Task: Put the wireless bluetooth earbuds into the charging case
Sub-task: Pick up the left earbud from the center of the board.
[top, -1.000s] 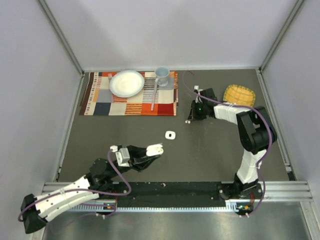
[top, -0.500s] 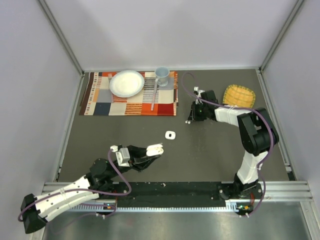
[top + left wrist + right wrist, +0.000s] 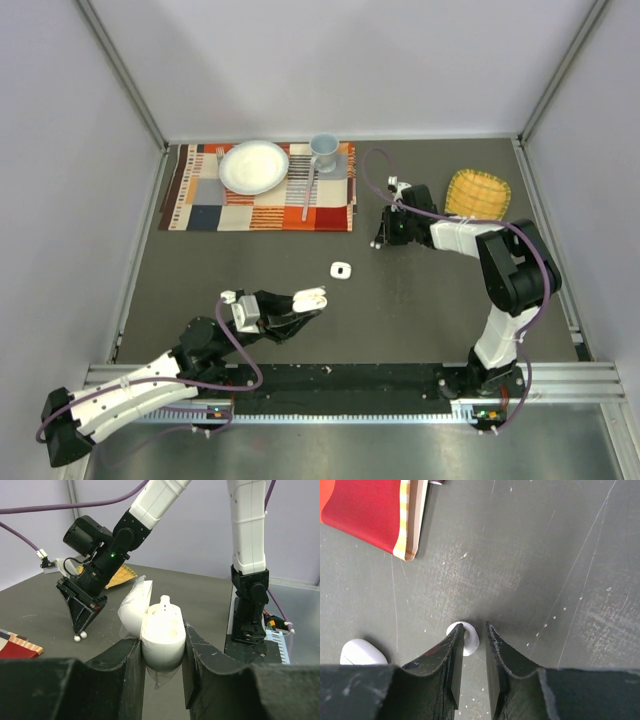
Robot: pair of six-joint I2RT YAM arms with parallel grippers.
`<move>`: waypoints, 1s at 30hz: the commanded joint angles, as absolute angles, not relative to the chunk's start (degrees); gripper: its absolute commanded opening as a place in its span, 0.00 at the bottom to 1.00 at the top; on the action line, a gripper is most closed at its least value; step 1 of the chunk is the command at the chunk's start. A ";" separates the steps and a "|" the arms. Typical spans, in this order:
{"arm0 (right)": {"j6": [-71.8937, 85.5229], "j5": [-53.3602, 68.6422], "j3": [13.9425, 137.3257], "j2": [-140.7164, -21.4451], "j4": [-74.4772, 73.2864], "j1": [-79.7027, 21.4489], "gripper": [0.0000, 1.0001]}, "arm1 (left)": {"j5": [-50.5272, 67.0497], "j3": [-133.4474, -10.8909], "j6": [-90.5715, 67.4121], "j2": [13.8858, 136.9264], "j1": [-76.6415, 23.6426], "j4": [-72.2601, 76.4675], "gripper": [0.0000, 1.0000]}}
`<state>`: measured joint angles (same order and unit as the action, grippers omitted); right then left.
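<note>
My left gripper (image 3: 312,297) is shut on the charging case (image 3: 160,630), a white oval held high over the dark table with its lid (image 3: 134,607) swung open to the left. A small white nub sticks up at the case's far end. My right gripper (image 3: 380,240) points down at the table near the placemat's corner. Two earbuds (image 3: 80,637) lie under its tips. In the right wrist view one earbud (image 3: 469,639) lies against the inner side of the left finger, clear of the right finger, and the white mid-table piece lies further left. The right gripper (image 3: 475,626) stands narrowly open.
A striped placemat (image 3: 258,188) at the back left carries a white plate (image 3: 253,165), a cup (image 3: 323,150) and a spoon (image 3: 308,195). A yellow woven dish (image 3: 477,190) sits at the back right. A small white piece (image 3: 342,269) lies mid-table between the arms.
The right gripper's jaws have parted a little and its wrist has shifted slightly over the earbuds. The left arm and the case have not moved.
</note>
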<state>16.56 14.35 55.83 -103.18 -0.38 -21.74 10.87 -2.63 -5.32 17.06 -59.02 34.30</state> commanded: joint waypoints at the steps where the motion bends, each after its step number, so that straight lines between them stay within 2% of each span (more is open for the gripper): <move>1: 15.56 13.62 53.26 -102.75 -4.75 -23.11 0.24 | 10.99 -1.93 -5.80 17.49 -59.24 37.88 0.00; 12: 15.38 17.13 53.17 -102.83 -2.55 -23.55 0.22 | 10.81 -1.85 -5.80 17.58 -59.24 37.97 0.00; 24: 15.47 20.12 50.54 -101.08 1.49 -23.91 0.13 | 10.81 -1.85 -5.89 18.10 -59.24 38.06 0.00; 27: 15.73 20.74 49.66 -100.72 2.11 -23.91 0.10 | 10.81 -1.67 -6.15 18.02 -59.24 38.15 0.00; 30: 16.69 21.88 48.61 -99.76 3.86 -23.91 0.00 | 10.90 -1.67 -6.06 17.93 -59.24 38.23 0.00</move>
